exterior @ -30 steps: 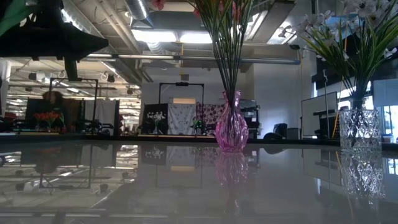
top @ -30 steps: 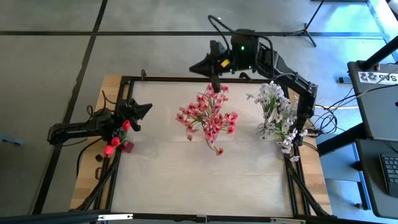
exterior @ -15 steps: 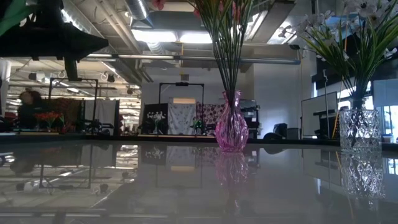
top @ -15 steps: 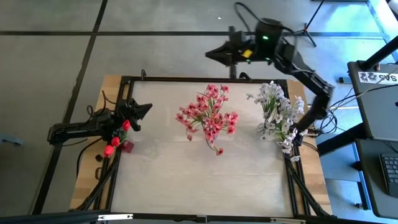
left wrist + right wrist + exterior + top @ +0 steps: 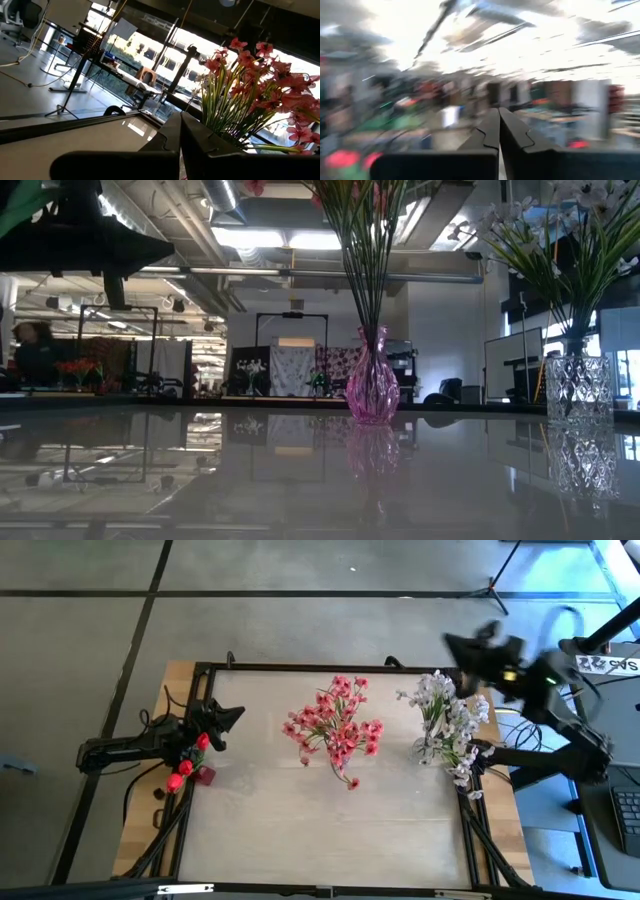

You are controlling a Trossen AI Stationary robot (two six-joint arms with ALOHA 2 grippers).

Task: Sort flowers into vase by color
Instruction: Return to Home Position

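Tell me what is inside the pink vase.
A tight bundle of green stems stands in the pink vase, topped by pink blossoms. The tinted glass hides the stem ends; from above, the blossoms cover the vase.

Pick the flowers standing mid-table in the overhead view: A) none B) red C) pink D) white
C: the pink flowers stand in the middle, with the white flowers to their right and the red flowers at the far left.

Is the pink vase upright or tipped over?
Upright. In the low view the pink vase stands on its base, green stems rising from its neck.
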